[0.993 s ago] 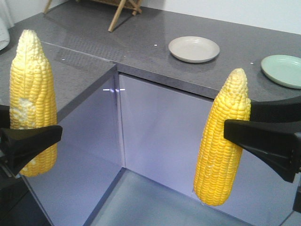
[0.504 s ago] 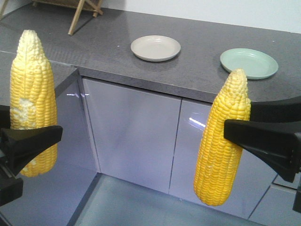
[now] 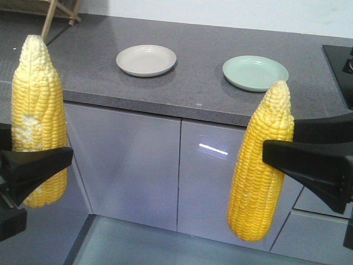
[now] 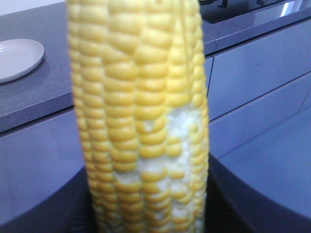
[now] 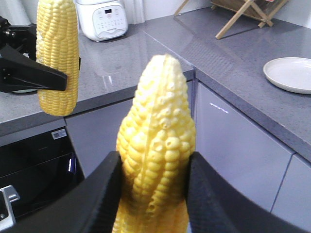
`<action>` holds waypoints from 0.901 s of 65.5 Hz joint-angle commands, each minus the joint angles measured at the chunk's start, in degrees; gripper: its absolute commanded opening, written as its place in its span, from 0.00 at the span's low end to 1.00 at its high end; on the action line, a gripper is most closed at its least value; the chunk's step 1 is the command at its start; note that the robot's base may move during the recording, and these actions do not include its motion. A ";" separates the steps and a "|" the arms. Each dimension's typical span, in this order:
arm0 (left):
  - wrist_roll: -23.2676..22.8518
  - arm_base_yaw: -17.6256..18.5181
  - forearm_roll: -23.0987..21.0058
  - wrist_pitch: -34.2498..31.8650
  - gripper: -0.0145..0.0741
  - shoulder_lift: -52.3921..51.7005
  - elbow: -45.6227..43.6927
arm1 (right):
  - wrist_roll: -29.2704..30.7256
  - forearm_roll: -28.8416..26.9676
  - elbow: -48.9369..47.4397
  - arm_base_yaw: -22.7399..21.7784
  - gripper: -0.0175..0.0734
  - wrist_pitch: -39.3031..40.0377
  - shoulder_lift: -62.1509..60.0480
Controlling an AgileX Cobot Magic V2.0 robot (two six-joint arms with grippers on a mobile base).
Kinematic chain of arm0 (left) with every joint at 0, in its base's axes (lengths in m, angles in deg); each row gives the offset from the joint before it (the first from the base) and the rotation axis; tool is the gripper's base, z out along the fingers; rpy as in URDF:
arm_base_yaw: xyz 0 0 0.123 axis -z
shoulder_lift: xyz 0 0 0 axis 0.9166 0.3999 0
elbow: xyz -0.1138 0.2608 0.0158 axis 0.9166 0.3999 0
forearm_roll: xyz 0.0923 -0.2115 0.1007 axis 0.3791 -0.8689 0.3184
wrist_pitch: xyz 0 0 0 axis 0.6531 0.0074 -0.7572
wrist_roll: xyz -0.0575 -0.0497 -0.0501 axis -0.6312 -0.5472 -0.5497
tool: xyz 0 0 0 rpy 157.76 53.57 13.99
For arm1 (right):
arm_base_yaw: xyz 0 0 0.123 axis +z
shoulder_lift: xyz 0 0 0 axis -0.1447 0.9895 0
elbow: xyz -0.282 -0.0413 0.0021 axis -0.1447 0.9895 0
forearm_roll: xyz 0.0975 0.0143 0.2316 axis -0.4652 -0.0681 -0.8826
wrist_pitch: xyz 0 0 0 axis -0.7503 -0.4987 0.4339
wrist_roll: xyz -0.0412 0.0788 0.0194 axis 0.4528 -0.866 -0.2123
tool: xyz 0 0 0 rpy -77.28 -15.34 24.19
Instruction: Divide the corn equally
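Black plastic jaws of the left gripper (image 3: 39, 164) are clamped round the lower half of a whole yellow corn cob (image 3: 37, 94) with a whitish patch, held upright with its pale tip up. The right gripper (image 3: 280, 144) pinches a second yellow tapered cob (image 3: 263, 187) the same way, near its middle. Both cobs hang in the air in front of the cabinets, well short of the plates.

The step in hand looks like carrying one cob to each plate: the left cob to the round beige plate (image 3: 146, 59), the right one to the round pale green plate (image 3: 255, 72). To do it well, each arm should raise its cob above the edge of the grey speckled stone countertop (image 3: 187, 94) before reaching forward. It should then tip the cob level and lay it across the plate's middle so it cannot roll off.

The plates sit apart, with bare counter between them. A black hob (image 3: 339, 61) lies near the green plate's right side, leaving the right arm less room there.
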 commanded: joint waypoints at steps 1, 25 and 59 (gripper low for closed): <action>-0.06 -0.03 -1.61 -3.44 0.43 -0.47 -1.56 | 0.27 -2.79 -1.49 -0.20 0.42 1.93 -0.26; -0.06 -0.03 -1.61 -3.44 0.43 -0.47 -1.56 | 0.27 -2.79 -1.49 -0.20 0.42 1.93 -0.26; -0.06 -0.03 -1.61 -3.44 0.43 -0.47 -1.56 | 0.27 -2.79 -1.49 -0.20 0.42 1.93 -0.26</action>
